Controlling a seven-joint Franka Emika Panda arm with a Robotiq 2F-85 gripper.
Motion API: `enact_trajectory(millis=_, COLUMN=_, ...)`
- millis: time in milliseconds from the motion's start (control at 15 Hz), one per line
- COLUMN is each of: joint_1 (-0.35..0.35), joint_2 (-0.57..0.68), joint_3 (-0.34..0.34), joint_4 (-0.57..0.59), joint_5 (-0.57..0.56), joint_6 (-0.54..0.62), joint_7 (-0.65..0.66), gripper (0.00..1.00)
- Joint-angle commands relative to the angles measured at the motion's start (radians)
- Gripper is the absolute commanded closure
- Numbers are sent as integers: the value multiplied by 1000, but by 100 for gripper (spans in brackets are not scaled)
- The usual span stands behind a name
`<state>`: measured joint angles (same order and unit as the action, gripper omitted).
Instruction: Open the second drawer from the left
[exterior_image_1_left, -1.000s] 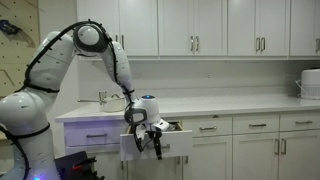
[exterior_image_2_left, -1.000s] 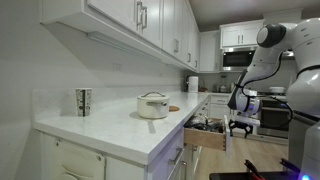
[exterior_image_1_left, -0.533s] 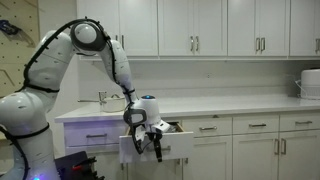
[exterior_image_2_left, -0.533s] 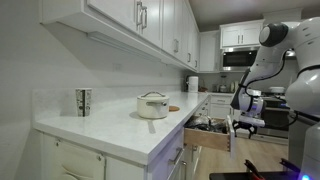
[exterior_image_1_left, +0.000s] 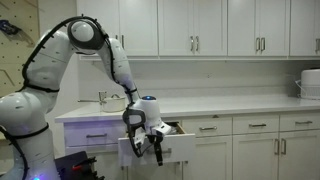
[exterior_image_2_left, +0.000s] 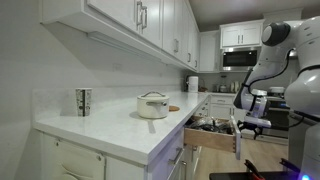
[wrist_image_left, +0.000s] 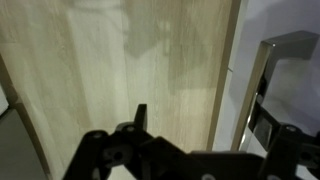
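The second drawer from the left is a shallow white drawer that stands pulled out from the cabinet row; it also shows in an exterior view, with items inside it. My gripper hangs in front of the drawer front, pointing down, and also shows in an exterior view. In the wrist view the silver bar handle lies close by the right finger. The gripper's fingers are spread apart, and the left finger is far from the handle.
A white pot and a patterned cup stand on the white counter. Upper cabinets hang above. More drawers run along the row. Pale wood floor lies below the gripper.
The drawer has slid further out of the cabinet, and the gripper has moved outward with its front.
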<state>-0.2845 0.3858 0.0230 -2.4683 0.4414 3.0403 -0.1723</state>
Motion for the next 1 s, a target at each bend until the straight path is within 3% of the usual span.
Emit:
enact_trajectory(millis=0, joint_1=8, joint_2=26, joint_3=-122, joint_4=-96, joint_5=-7, joint_6=74, joint_7=2, gripper=0)
enact_trajectory(millis=333, joint_1=-76, joint_2=29, joint_3=-89, joint_4=-91, joint_5=145, joint_6=66, joint_7=-198, gripper=0)
enact_trajectory(millis=400, joint_1=-91, joint_2=-8, joint_3=-4, joint_4=-2, joint_5=182, joint_6=-47, joint_7=-265, gripper=0)
enact_trajectory(millis=467, joint_1=-108, joint_2=-9, joint_3=-2, joint_4=9, joint_5=204, joint_6=-75, joint_7=-307, gripper=0)
enact_trajectory(millis=933, joint_1=-116, joint_2=24, joint_3=24, joint_4=43, joint_5=212, joint_6=-103, joint_7=-298, gripper=0)
